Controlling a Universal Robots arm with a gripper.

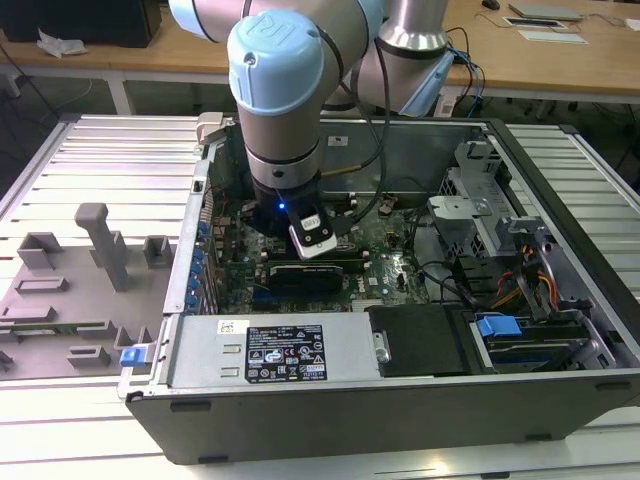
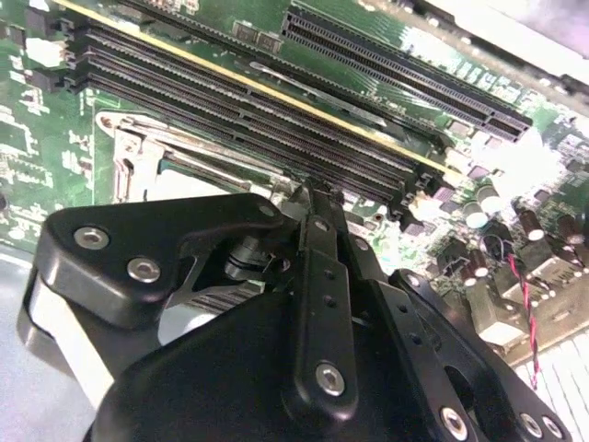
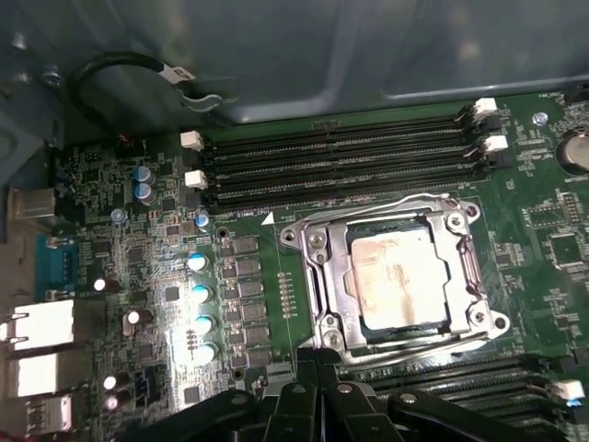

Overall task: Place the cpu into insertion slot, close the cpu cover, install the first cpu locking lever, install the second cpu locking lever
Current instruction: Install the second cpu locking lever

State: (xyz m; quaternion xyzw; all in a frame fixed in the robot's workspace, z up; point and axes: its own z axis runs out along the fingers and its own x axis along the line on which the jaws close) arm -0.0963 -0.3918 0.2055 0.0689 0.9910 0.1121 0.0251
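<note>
The flat square cpu [image 3: 396, 279] with its pale silvery metal top lay level under the dull-silver metal-framed cpu cover [image 3: 398, 274]; the black gripper [image 3: 317, 361] was shut.

Slatted metal workbench [image 1: 90, 150], wooden desks [image 1: 150, 50] behind, bright light

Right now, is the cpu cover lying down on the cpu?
Touching. In the first wrist view the cpu cover lies flat, its frame overlapping the edges of the cpu, whose silvery top shows through the window.
</note>
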